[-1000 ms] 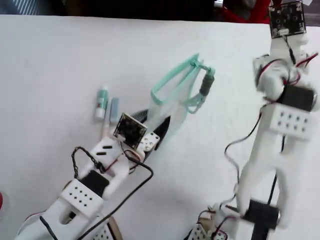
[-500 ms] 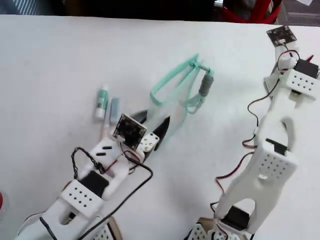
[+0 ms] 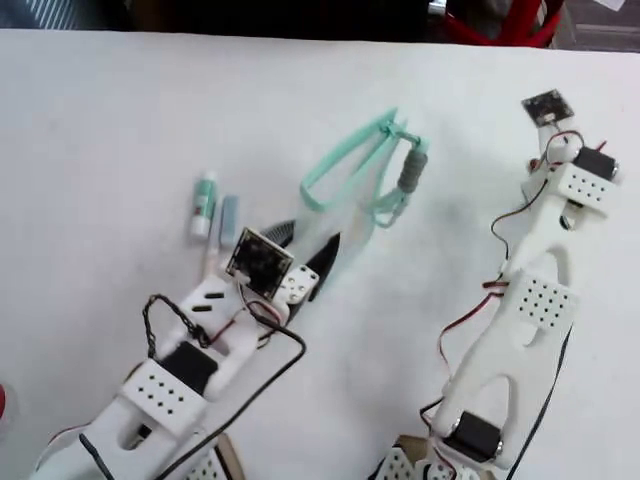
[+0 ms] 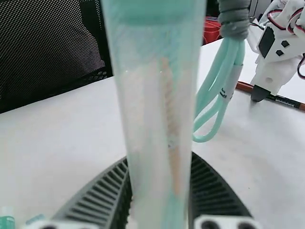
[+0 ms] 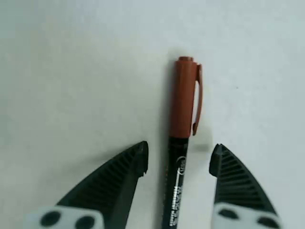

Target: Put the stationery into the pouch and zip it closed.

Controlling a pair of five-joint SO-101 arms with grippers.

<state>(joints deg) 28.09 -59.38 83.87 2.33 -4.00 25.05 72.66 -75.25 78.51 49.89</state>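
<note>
1. Two hands, two jobs. My left hand (image 4: 159, 161) is clamped on the near end of the mint pouch (image 4: 152, 71), a jaw pressed to each side. I judge this keeps the pouch steady for loading.
2. My right hand (image 5: 180, 148) is spread wide, one jaw on each side of the brown-capped marker (image 5: 186, 95) and touching neither side. That looks like the set-up for a pick.
3. The pouch lies near the middle of the bench (image 3: 120, 110), its strap end toward the far edge. The marker lies toward the right edge.
4. A small tube (image 3: 204, 205) and a pale blue piece (image 3: 229, 220) lie side by side, left of the pouch and not yet packed.
5. The high view gives me the layout of the pouch and the loose pieces. The right wrist view adds the gap around the marker. The left wrist view adds what look like thin sticks (image 4: 167, 119) inside the pouch.
</note>
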